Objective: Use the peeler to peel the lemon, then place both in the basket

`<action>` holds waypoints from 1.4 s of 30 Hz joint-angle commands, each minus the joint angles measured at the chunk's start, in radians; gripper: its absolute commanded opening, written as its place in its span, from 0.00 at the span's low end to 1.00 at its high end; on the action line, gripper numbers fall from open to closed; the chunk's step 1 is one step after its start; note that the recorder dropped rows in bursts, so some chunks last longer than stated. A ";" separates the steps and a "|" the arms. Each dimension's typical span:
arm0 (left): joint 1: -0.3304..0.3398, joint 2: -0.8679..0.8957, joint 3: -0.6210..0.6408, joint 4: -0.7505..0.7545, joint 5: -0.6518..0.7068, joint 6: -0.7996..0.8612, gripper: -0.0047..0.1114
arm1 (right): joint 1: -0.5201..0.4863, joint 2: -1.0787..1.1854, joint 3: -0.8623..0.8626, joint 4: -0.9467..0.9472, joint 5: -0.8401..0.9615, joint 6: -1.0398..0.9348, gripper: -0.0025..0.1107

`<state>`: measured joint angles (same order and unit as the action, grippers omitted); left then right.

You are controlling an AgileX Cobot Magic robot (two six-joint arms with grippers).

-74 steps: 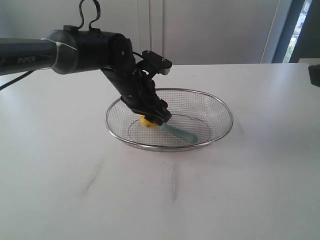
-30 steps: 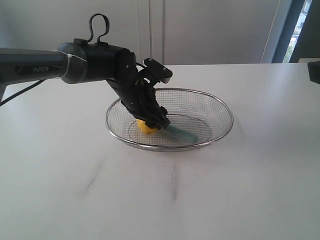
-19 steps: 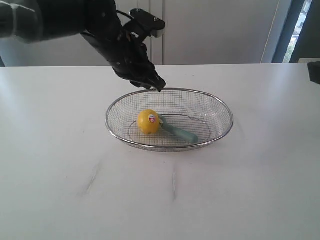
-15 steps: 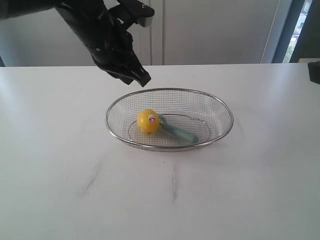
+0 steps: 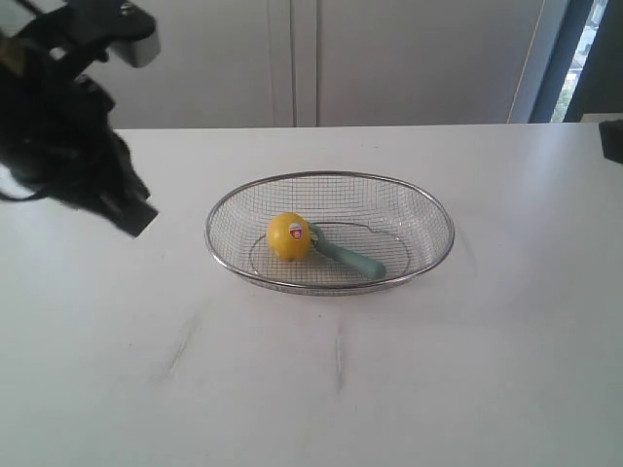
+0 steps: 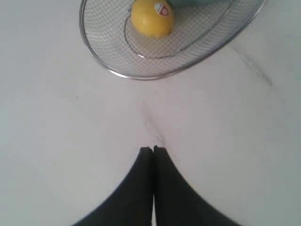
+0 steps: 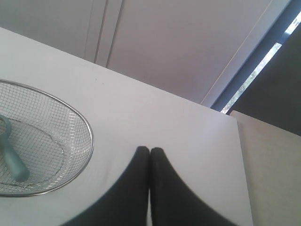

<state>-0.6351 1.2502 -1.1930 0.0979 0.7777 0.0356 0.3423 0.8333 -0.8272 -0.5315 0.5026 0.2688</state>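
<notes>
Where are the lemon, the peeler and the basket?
lemon (image 5: 284, 239), exterior view, middle of its yellow skin.
peeler (image 5: 352, 259), exterior view, on the teal handle.
basket (image 5: 331, 174), exterior view, on the far metal rim.

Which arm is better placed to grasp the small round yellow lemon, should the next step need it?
Left, probably. The left gripper, shut, points at the oval wire-mesh basket, with the yellow lemon on the side toward it. The right gripper, also shut, sees only the basket's rim and the teal plastic peeler.
</notes>
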 commanded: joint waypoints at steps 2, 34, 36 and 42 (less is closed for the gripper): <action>-0.005 -0.154 0.104 -0.016 0.082 -0.017 0.04 | -0.004 -0.006 0.003 -0.003 -0.004 0.008 0.02; -0.005 -0.204 0.106 -0.012 0.106 -0.013 0.04 | -0.023 -0.268 0.003 0.000 0.010 0.008 0.02; -0.005 -0.204 0.106 -0.012 0.106 -0.013 0.04 | -0.058 -0.317 0.003 0.000 0.006 0.008 0.02; -0.005 -0.204 0.106 -0.012 0.106 -0.011 0.04 | -0.184 -0.438 0.003 0.000 0.010 0.008 0.02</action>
<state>-0.6351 1.0596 -1.0918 0.0956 0.8702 0.0317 0.2024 0.4341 -0.8272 -0.5315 0.5125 0.2688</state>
